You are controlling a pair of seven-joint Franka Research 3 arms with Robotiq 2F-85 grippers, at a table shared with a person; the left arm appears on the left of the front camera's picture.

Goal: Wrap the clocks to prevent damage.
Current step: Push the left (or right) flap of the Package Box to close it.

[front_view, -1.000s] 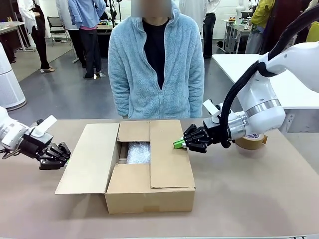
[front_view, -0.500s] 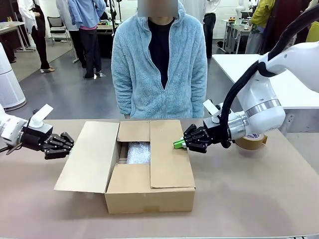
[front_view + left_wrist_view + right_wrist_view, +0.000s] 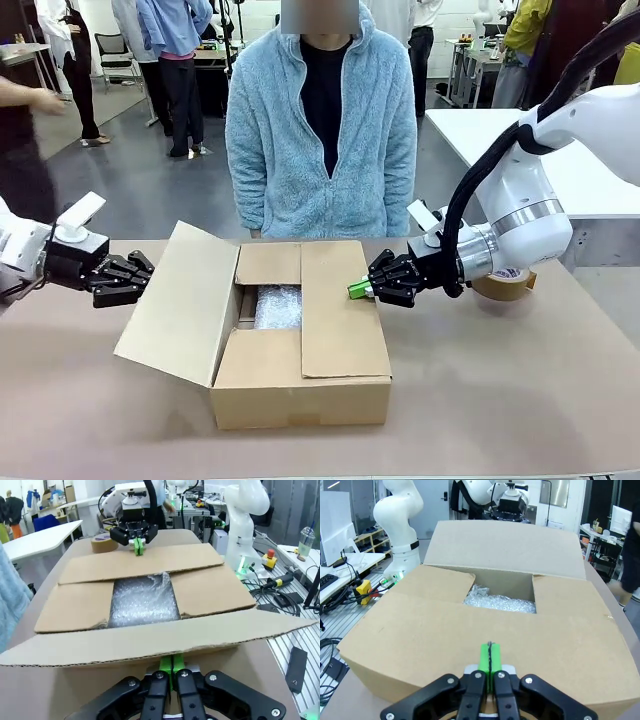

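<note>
The clocks, a whitish bubble-wrap bundle (image 3: 278, 306) (image 3: 142, 600) (image 3: 500, 600), lie inside the open cardboard box (image 3: 300, 392) at mid table. My left gripper (image 3: 143, 273) (image 3: 172, 666) is shut, its green pads together against the underside of the box's left flap (image 3: 178, 302) (image 3: 150, 640), which tilts upward. Shut too, my right gripper (image 3: 357, 290) (image 3: 489, 656) rests its tips on the folded-down right flap (image 3: 338, 315) (image 3: 485, 630). Its black body with green tips (image 3: 136, 544) is at the box's far side in the left wrist view.
A brown tape roll (image 3: 505, 284) (image 3: 103, 543) lies on the table behind my right wrist. A person in a light blue fleece (image 3: 320, 130) stands at the far edge, hands out of sight. The near and far short flaps are folded in. Bare brown table (image 3: 500, 390) surrounds the box.
My left gripper has risen and moved toward the box, lifting the left flap from lying flat outward to tilting up. The right arm has stayed still.
</note>
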